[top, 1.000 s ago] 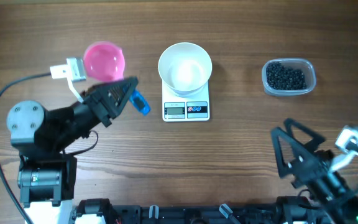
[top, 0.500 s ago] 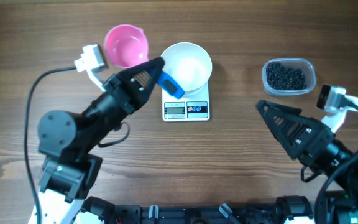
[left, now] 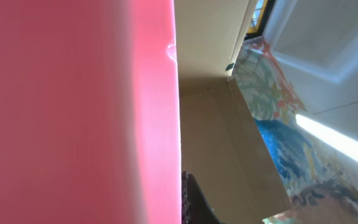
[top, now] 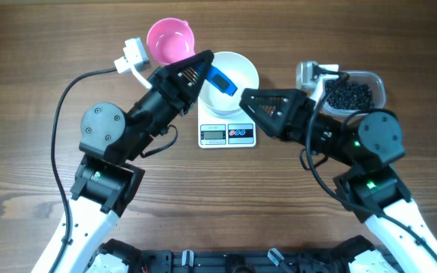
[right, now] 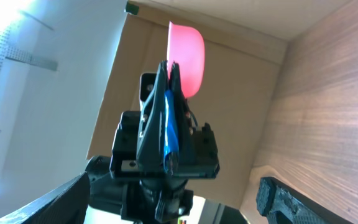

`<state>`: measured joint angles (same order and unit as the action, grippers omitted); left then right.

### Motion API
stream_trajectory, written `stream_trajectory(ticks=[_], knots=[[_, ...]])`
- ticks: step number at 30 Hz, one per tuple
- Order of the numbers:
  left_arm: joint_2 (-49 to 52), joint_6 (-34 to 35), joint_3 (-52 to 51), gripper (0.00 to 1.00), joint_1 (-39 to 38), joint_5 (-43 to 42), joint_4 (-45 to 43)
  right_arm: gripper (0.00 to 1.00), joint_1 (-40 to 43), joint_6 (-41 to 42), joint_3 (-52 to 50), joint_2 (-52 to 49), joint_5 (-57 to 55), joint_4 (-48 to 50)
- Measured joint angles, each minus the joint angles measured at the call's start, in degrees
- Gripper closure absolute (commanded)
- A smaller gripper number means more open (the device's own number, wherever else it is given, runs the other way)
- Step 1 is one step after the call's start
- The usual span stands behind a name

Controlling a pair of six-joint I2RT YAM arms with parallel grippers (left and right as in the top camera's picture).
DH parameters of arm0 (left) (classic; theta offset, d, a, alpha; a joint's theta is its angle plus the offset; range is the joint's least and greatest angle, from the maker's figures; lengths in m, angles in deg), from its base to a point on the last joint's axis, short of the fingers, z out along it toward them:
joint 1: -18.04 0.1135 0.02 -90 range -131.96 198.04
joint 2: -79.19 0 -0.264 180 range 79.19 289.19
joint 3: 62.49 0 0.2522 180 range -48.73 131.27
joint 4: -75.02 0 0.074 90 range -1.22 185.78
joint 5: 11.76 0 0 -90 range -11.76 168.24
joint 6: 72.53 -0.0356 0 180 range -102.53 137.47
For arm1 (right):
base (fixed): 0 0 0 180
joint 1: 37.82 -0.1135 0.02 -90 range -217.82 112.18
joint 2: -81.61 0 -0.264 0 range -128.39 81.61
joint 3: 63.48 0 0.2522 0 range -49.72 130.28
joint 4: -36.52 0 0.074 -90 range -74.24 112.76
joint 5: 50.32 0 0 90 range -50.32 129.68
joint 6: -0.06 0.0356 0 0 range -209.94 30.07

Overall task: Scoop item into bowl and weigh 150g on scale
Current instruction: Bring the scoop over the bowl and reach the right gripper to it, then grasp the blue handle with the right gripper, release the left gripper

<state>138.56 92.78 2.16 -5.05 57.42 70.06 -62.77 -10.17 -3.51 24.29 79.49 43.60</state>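
The white bowl (top: 243,67) stands on the white scale (top: 227,134) at mid table. My left gripper (top: 203,67) is shut on the pink scoop (top: 171,42); the scoop's blue handle (top: 222,81) sticks out over the bowl. The scoop's pink cup (left: 73,112) fills the left half of the left wrist view, beside one dark finger (left: 196,208). My right gripper (top: 247,97) is open above the scale's right side and points left at the left gripper. In the right wrist view the scoop (right: 188,56) and its handle (right: 170,130) sit beyond my wide-apart fingertips (right: 291,196). The black item (top: 349,95) lies in a clear tub.
The clear tub (top: 378,85) sits at the far right, its left end covered by my right wrist and its white camera (top: 313,72). The left arm's cable (top: 67,98) loops over the table at the left. Bare wood lies in front of the scale.
The left arm has swung right, carrying the scoop from the far left to over the bowl. The right arm has come up from the near right corner to beside the scale.
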Motion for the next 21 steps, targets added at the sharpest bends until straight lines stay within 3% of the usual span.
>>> stream_trajectory(ticks=[3, 8, 21], knots=[[0.00, -0.09, 0.00, 0.96, 0.20, -0.04, 0.26, 0.17, -2.29, 0.63, 0.00, -3.45, -1.60, 3.61], [0.00, -0.22, 0.00, 0.96, 0.20, -1.33, 0.87, 0.39, -4.44, 3.08, -0.02, -9.01, -4.04, 12.70], [0.00, -1.57, 0.00, 0.96, 0.20, -1.57, 2.40, 0.51, -4.44, 5.90, -0.02, -9.97, -3.87, 14.51]])
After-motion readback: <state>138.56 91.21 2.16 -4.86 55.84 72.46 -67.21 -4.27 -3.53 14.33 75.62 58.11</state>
